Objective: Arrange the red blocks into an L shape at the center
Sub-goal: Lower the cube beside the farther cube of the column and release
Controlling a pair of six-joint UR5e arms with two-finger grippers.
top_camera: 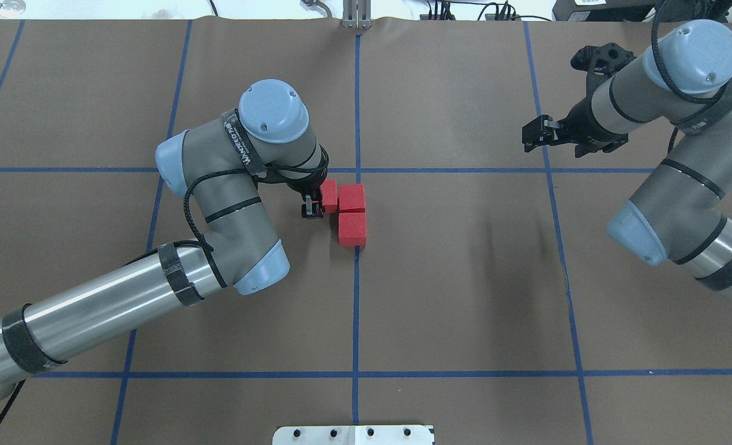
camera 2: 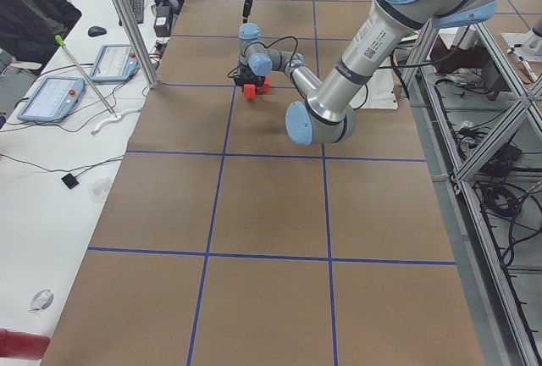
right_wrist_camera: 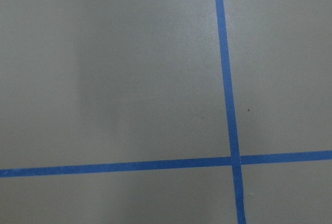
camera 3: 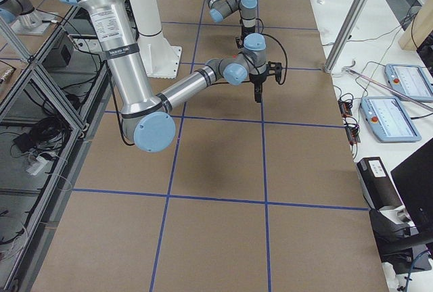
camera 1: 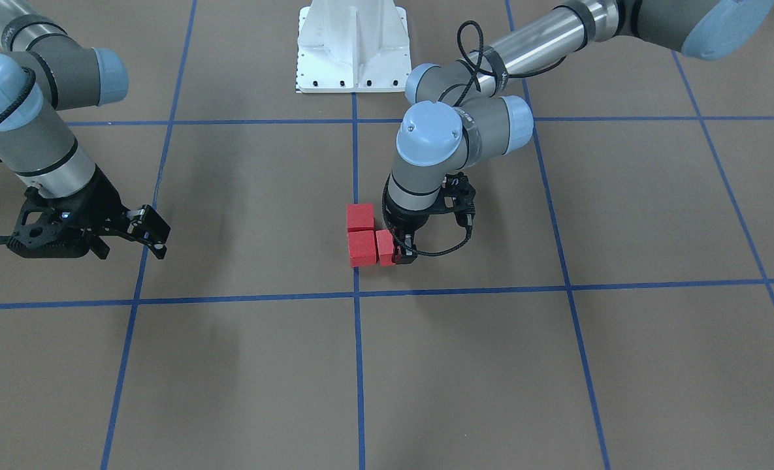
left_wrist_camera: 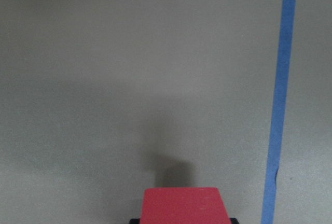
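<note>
Two red blocks [top_camera: 352, 198] [top_camera: 352, 228] lie side by side along the central blue line [top_camera: 357, 296] on the brown floor. My left gripper [top_camera: 312, 207] is shut on the third red block [top_camera: 330, 196], held right beside the farther block, so the three make an L. In the front view the held block [camera 1: 385, 247] sits next to the other two [camera 1: 360, 217] [camera 1: 362, 249], with the left gripper [camera 1: 401, 253] over it. The left wrist view shows the held block [left_wrist_camera: 181, 206] between the fingers. My right gripper [top_camera: 531, 135] is open and empty, far to the right.
The white robot base plate [camera 1: 351, 65] stands behind the blocks, with its edge in the overhead view [top_camera: 353, 434]. Blue tape lines divide the brown floor into squares. The right wrist view shows only floor and a tape crossing [right_wrist_camera: 235, 159].
</note>
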